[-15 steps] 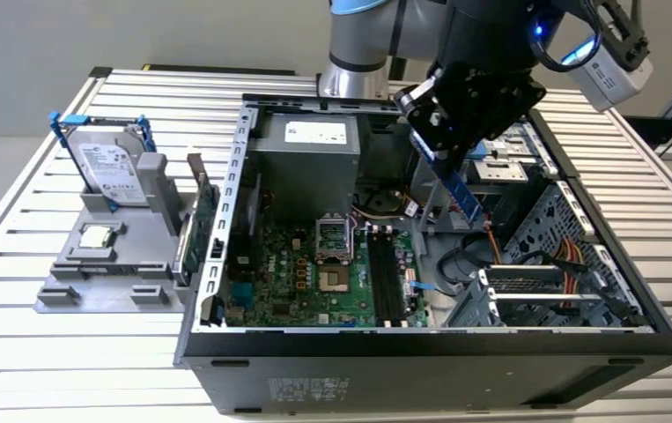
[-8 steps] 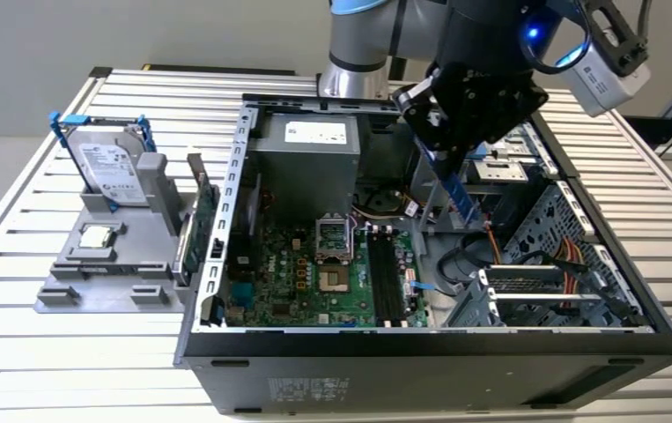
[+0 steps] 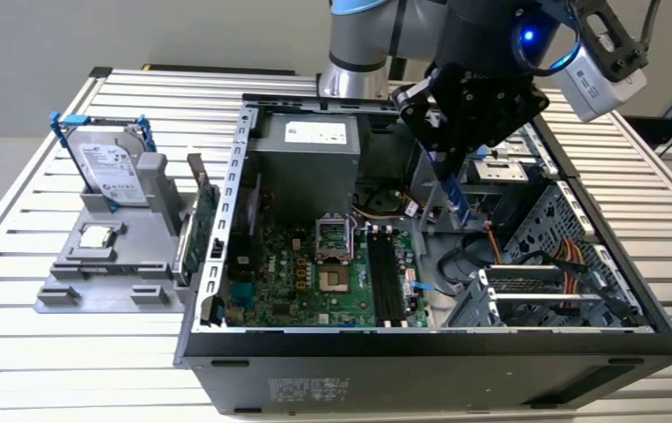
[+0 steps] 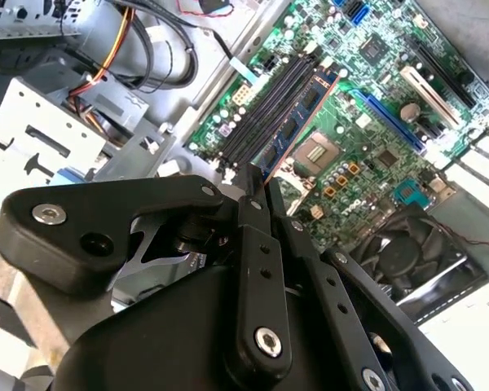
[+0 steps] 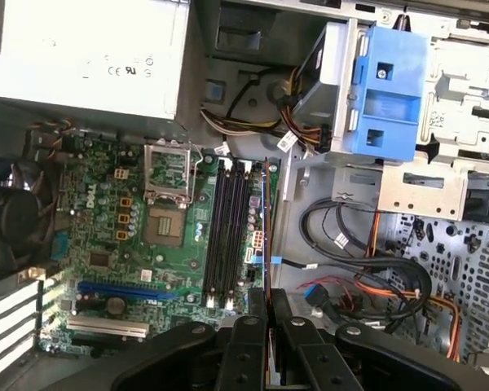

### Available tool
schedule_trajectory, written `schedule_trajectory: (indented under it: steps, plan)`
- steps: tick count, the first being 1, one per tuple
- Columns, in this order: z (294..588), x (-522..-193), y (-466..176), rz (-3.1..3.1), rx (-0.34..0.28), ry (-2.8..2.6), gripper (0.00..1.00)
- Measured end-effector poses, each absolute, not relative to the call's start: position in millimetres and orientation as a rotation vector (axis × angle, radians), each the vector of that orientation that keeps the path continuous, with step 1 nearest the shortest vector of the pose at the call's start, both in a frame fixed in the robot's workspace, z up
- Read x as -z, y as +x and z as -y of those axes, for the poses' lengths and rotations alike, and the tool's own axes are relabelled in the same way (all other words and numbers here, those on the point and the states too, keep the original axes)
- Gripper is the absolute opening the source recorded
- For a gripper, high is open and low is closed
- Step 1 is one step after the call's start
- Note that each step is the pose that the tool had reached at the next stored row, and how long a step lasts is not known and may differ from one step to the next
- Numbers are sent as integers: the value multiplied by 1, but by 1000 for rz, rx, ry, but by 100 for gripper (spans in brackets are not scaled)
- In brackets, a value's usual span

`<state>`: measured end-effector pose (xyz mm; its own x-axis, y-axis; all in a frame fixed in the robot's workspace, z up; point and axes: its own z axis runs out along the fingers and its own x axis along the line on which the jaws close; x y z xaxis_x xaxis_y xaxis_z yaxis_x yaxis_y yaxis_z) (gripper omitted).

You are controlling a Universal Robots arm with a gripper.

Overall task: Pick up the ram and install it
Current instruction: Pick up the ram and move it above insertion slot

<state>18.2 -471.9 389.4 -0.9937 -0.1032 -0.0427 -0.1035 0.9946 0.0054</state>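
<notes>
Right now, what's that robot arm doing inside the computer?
The robot arm's end effector is shut on the ram, a long thin memory stick, and holds it on edge over the open computer case. In the first wrist view the ram lines up right beside the black memory slots on the motherboard. In the exterior view it hangs above the board, not yet pushed in. A hard drive stands in a holder at the exterior view's left.
</notes>
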Motion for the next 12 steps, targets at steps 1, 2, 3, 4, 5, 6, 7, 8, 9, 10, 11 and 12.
schedule_trajectory:
  steps: [1, 2, 3, 4, 5, 6, 7, 8, 9, 10, 11, 12]
  plan:
    - [472, -389, 18, -3095, -12, -160, 0]
    - [472, -389, 18, -3095, -12, -160, 0]
    - [472, -389, 18, -3095, -12, -159, 0]
    - [472, -389, 18, -3095, -12, -156, 0]
    - [472, -388, 18, -3096, -12, -149, 0]
    - [472, -388, 18, -3096, -12, -141, 0]
    - [472, -388, 18, -3096, -12, -134, 0]
    - [472, -388, 18, -3096, -11, -131, 0]
    - [472, -387, 18, -3096, -11, -129, 0]
    - [472, -387, 18, -3096, -11, -128, 0]
    - [472, -387, 18, -3096, -11, -128, 0]
    - [472, -386, 18, -3096, -11, -128, 0]
